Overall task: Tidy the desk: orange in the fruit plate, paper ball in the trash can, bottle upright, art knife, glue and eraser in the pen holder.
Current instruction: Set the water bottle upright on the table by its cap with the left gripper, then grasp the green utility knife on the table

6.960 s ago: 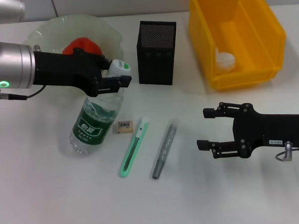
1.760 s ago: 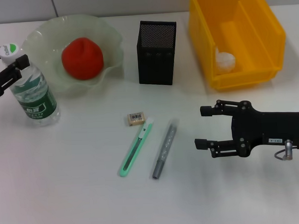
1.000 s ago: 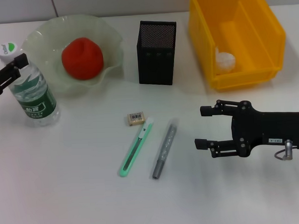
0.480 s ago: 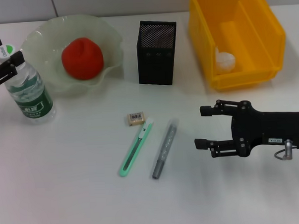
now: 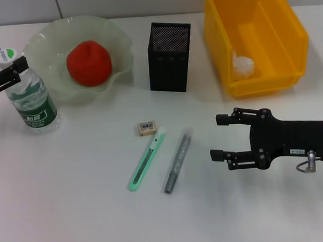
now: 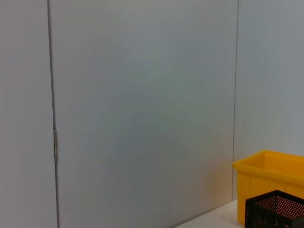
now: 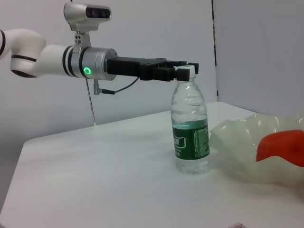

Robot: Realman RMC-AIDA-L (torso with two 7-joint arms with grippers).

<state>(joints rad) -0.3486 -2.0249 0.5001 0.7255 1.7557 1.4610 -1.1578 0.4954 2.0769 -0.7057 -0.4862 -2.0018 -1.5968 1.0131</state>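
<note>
The bottle [image 5: 32,102] [image 7: 191,133] stands upright at the table's left edge, beside the fruit plate [image 5: 118,40] [image 7: 237,137] that holds the orange [image 5: 88,62] [image 7: 285,147]. My left gripper [image 5: 7,54] [image 7: 183,70] is open, its fingers spread on either side of the bottle cap. The eraser [image 5: 147,128], green art knife [image 5: 147,160] and grey glue stick [image 5: 177,160] lie mid-table in front of the black mesh pen holder [image 5: 170,56]. A paper ball [image 5: 243,64] sits in the yellow trash bin [image 5: 286,35]. My right gripper [image 5: 218,136] hovers open to the right of the glue.
The pen holder [image 6: 278,209] and yellow bin [image 6: 270,178] stand side by side at the back. The eraser, knife and glue lie close together. A grey wall panel runs behind the table.
The left gripper's fingers have spread apart and let go of the bottle cap; the bottle stays upright, shifted slightly left. The right arm has not moved.
</note>
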